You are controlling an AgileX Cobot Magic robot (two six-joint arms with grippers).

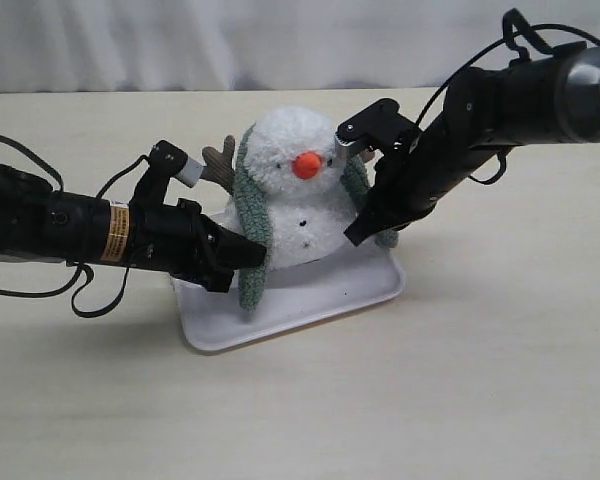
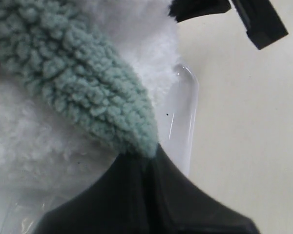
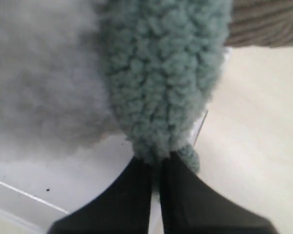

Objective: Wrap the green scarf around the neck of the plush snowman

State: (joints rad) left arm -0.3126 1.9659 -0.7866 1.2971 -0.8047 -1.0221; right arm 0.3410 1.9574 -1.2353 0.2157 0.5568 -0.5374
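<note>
The scarf [image 1: 252, 215] lies round the back of the snowman [image 1: 290, 150], high up behind the head, and its two strands hang down the front, one on the left and one on the right of the orange nose [image 1: 307, 165]. The snowman sits upright on a white tray [image 1: 310, 300] in the middle of the table [image 1: 480, 380]. We have both strands in hand. In the left wrist view the left fingers [image 2: 127, 195] are pressed together with the scarf [image 2: 88, 83] narrowing into them. In the right wrist view the right fingers [image 3: 136, 195] are likewise closed on the scarf [image 3: 166, 73], with a small tuft showing past them. From outside, the left fingers [image 1: 242, 252] hold the left strand partway down, with its end hanging below them, and the right fingers [image 1: 360, 230] hold the right strand beside the body. We judge the draping done and the crossing not yet begun. The next move calls for carrying one end across the front under the nose and over the other, keeping the band down in the neck [image 1: 285, 195] crease, and pulling gently so the light toy does not tip off the tray.
</note>
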